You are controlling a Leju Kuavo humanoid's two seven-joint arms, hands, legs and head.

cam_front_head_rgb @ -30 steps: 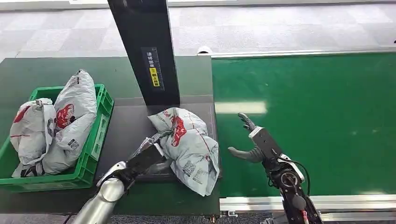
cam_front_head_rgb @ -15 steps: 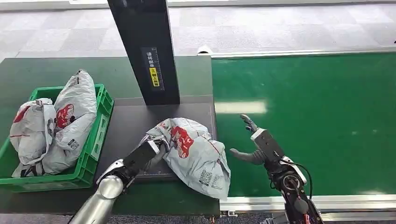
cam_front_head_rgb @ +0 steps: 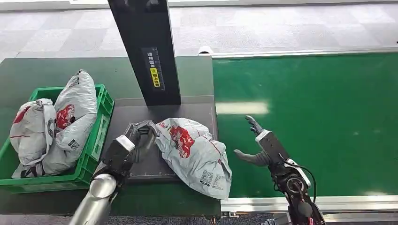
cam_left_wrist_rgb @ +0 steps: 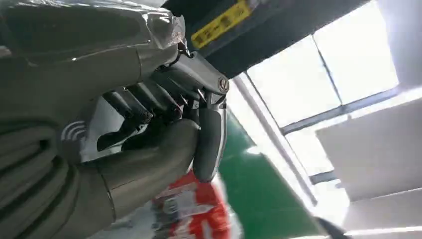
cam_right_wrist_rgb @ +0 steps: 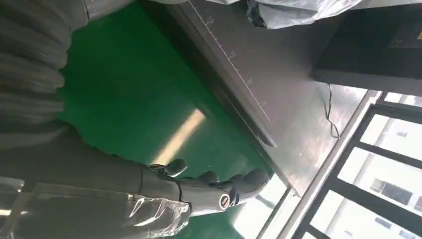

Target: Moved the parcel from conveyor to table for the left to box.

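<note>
Your parcel (cam_front_head_rgb: 195, 152), a grey mailer bag with a red print, lies on the dark plate (cam_front_head_rgb: 141, 123) of the worktop (cam_front_head_rgb: 42, 70), its lower corner hanging over the edge toward the green conveyor (cam_front_head_rgb: 319, 117). Your left robot hand (cam_front_head_rgb: 136, 138) sits just beside the parcel's left end, raised off the plate; in the left wrist view its fingers (cam_left_wrist_rgb: 149, 99) are curled in against the thumb with nothing between them, and the parcel's red print shows below. Your right robot hand (cam_front_head_rgb: 258, 143) hovers above the conveyor just right of the parcel, fingers spread and empty, thumb pointing toward the bag. To the left, the green crate (cam_front_head_rgb: 101, 124) holds two more grey bags (cam_front_head_rgb: 56, 122). The black post (cam_front_head_rgb: 145, 47) stands behind the plate.
</note>
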